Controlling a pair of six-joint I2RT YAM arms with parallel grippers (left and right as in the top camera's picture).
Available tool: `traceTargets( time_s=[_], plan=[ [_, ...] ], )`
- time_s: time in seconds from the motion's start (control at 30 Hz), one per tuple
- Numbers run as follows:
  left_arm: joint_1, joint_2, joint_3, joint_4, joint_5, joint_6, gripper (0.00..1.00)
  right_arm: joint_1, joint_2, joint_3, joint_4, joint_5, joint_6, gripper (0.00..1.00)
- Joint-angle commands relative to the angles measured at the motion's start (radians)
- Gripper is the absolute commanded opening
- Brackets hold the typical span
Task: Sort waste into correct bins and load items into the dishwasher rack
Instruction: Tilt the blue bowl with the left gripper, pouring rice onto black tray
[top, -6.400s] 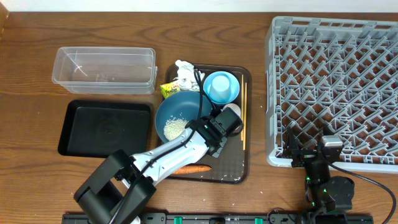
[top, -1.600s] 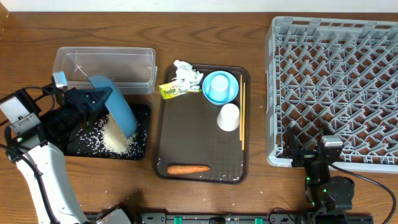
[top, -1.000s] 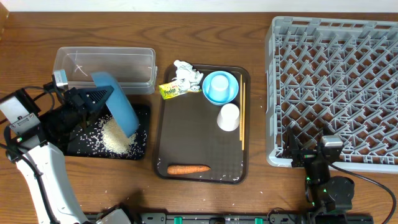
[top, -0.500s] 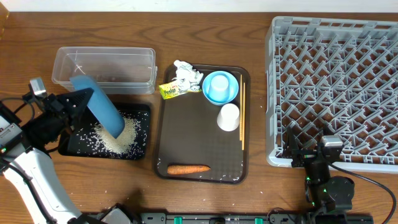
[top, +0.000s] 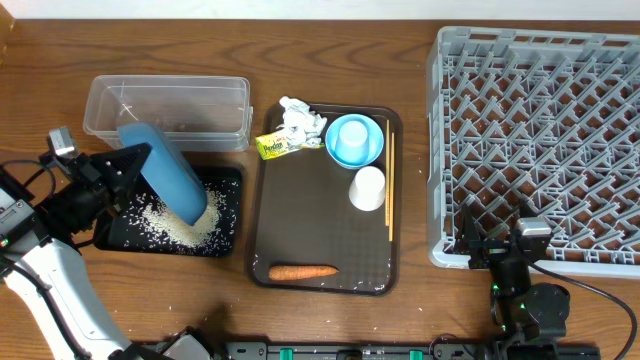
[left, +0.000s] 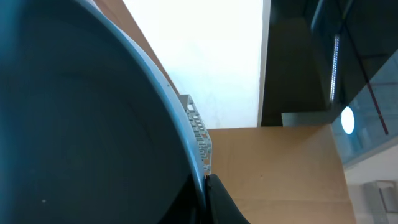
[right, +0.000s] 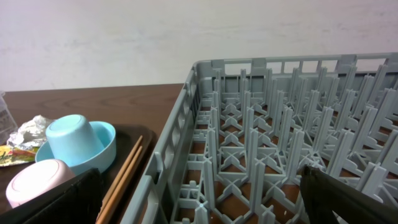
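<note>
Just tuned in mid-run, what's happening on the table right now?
The left gripper holds the blue bowl tipped over the black tray, where the rice lies heaped. The right gripper hangs open by the dishwasher rack's near edge, holding nothing. The carrot, tissue, wrapper, light-blue cup, white cup and chopsticks sit on the brown serving tray. The rack holds nothing yet.

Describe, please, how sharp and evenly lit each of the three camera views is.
Overhead view: sharp and evenly lit, soft shadows, no glare. Left wrist view: the blue bowl fills half the frame, dark and blurred, against a washed-out white wall. Right wrist view: the dishwasher rack is fairly sharp, while the right fingers are dark, soft shapes at the bottom corners.
</note>
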Motion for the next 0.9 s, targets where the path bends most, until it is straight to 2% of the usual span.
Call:
traceTargets(
  time_s=[0.0,0.03,0.13,0.23,0.3,0.33,0.37,0.43,0.5,0.57,0.63,0.67,0.77,0.87],
  plan=[
    [0.005,0.008,-0.004,-0.008,0.105,0.034,0.06,-0.018,0.001,-0.002,-0.003,0.011,-0.013,0.99],
    [0.005,0.008,-0.004,-0.004,0.116,0.048,0.06,-0.018,0.001,-0.002,-0.003,0.011,-0.013,0.99],
    [0.005,0.011,-0.004,0.006,0.017,0.036,0.06,-0.018,0.001,-0.002,-0.003,0.011,-0.013,0.99],
    [0.005,0.011,-0.004,-0.005,0.097,0.048,0.06,-0.018,0.001,-0.002,-0.003,0.011,-0.013,0.99],
    [0.005,0.011,-0.004,0.028,0.032,0.072,0.06,-0.018,0.001,-0.002,-0.003,0.011,-0.013,0.99],
    [0.005,0.011,-0.004,-0.003,0.024,0.046,0.06,-0.018,0.001,-0.002,-0.003,0.011,-0.013,0.99],
    [0.005,0.011,-0.004,-0.025,0.063,0.037,0.06,-0.018,0.001,-0.002,-0.003,0.011,-0.013,0.99],
    [0.005,0.009,-0.004,-0.012,0.085,0.108,0.06,-0.018,0.001,-0.002,-0.003,0.011,-0.013,0.99],
    [0.005,0.011,-0.004,-0.026,-0.019,0.109,0.06,-0.018,0.001,-0.002,-0.003,0.011,-0.013,0.99],
    [0.005,0.010,-0.004,-0.087,-0.011,0.098,0.06,-0.018,0.001,-0.002,-0.003,0.011,-0.013,0.99],
    [0.002,0.007,-0.004,-0.085,-0.034,0.187,0.06,-0.018,0.001,-0.002,-0.003,0.011,-0.013,0.99],
    [0.002,0.007,-0.004,-0.099,-0.064,0.188,0.06,-0.018,0.001,-0.002,-0.003,0.011,-0.013,0.99],
    [0.002,0.005,-0.004,-0.167,0.019,0.215,0.06,-0.018,0.001,-0.002,-0.003,0.011,-0.013,0.99],
    [0.002,-0.005,-0.004,-0.124,0.002,0.238,0.06,-0.018,0.001,-0.002,-0.003,0.011,-0.013,0.99]
  ],
)
